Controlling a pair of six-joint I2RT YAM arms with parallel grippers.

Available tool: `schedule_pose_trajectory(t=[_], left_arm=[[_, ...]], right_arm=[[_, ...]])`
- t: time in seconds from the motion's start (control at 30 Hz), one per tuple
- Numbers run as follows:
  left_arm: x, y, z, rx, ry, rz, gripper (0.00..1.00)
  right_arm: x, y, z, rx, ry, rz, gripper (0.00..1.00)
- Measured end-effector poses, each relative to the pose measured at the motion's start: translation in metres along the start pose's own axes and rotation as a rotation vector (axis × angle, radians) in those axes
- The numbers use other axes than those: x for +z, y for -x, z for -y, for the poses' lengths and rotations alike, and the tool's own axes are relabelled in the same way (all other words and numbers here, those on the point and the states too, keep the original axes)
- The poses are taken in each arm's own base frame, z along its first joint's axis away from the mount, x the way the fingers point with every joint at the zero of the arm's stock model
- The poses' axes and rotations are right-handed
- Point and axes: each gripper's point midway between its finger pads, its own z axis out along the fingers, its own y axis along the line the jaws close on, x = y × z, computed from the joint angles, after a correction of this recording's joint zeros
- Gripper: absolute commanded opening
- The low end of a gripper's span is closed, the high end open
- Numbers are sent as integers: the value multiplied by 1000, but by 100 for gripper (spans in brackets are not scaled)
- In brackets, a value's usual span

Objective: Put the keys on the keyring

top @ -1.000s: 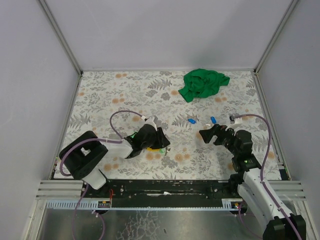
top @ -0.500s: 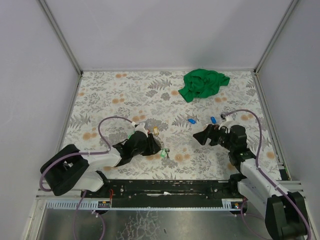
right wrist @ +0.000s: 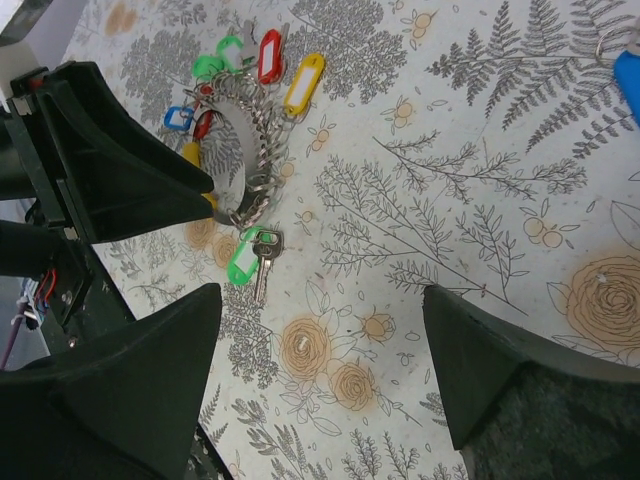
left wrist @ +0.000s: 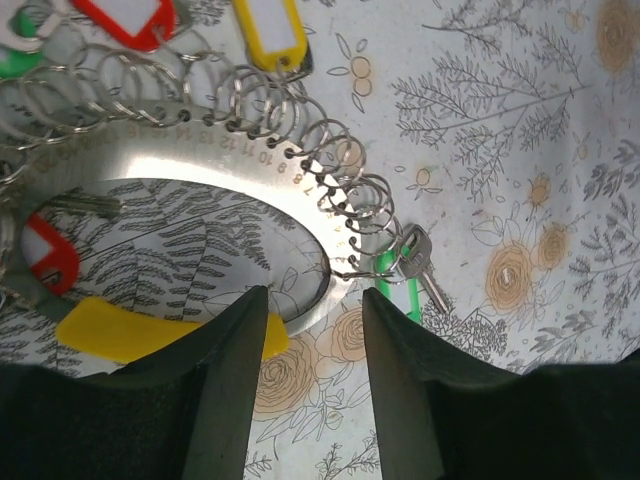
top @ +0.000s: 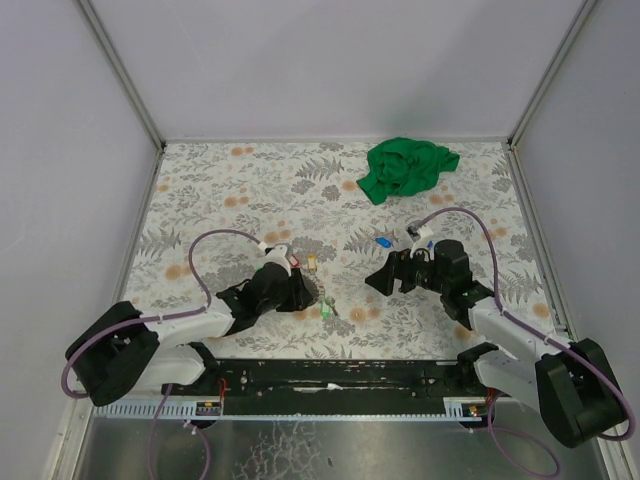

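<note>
The keyring (left wrist: 200, 165) is a silvery metal loop carrying several small split rings. Red (left wrist: 125, 15), yellow (left wrist: 268, 30) and green tagged keys hang on it. One green-tagged key (left wrist: 405, 285) lies at its right end. My left gripper (left wrist: 312, 300) is open and empty, with its tips over the loop's near rim. In the top view the left gripper (top: 308, 295) covers most of the loop. My right gripper (top: 378, 280) is open and empty, right of the green key (right wrist: 245, 262) and the keyring (right wrist: 262, 150). A loose blue key (top: 382, 242) lies behind it.
A crumpled green cloth (top: 408, 167) lies at the back right. The flowered table cover (top: 230, 200) spans the floor between white walls. The left gripper's black body (right wrist: 110, 170) fills the left of the right wrist view. A blue tag (right wrist: 628, 80) shows at that view's right edge.
The left arm has folded down and back, uncovering the tags on the keyring. The right gripper has moved left toward the middle of the table, past the blue keys.
</note>
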Motion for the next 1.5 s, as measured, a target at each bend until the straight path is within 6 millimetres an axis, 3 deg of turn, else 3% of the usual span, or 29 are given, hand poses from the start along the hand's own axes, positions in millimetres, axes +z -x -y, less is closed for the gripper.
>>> schedule_pose_trajectory(t=[0.6,1.27,1.5], left_arm=[[21,-4,36,111,-112,-127,34],[4,-33,51,168,-196,-238,31],[2,-10,57,249,-114,-192,28]], right_arm=[[7,-12,-1,-32,3,-52,86],[14,-19,-2,-59,-1,-90,85],[14,-18,1,-67,-26,-86,83]])
